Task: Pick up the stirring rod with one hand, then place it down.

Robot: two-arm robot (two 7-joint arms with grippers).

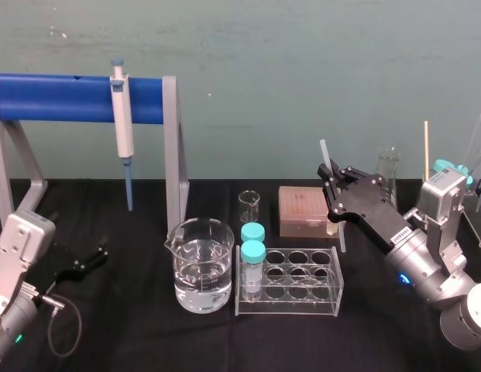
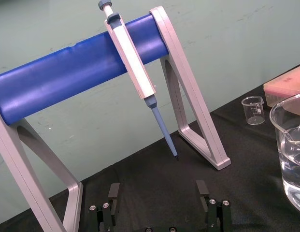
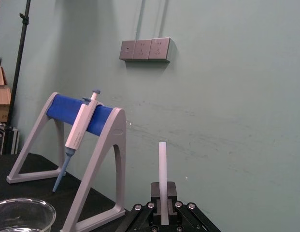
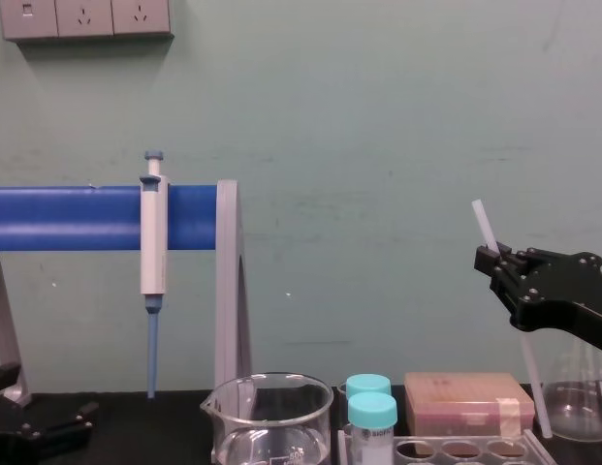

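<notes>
Idly, the left gripper [image 1: 91, 257] lies spread near the tabletop's left edge. Rightward come the pipette [image 1: 122, 116] on its stand [image 1: 54, 97], a water beaker [image 1: 200, 267], tube rack [image 1: 286, 304] and tip box [image 1: 304, 209]. Toward the right edge, the right gripper [image 1: 333, 184] pinches the tilted stirring rod [image 1: 326, 159] above its middle, its lower end just beside the rack. It looks light, stiff, slick and probably brittle; lowering it must clear the rack and the flask [image 1: 388, 174].
</notes>
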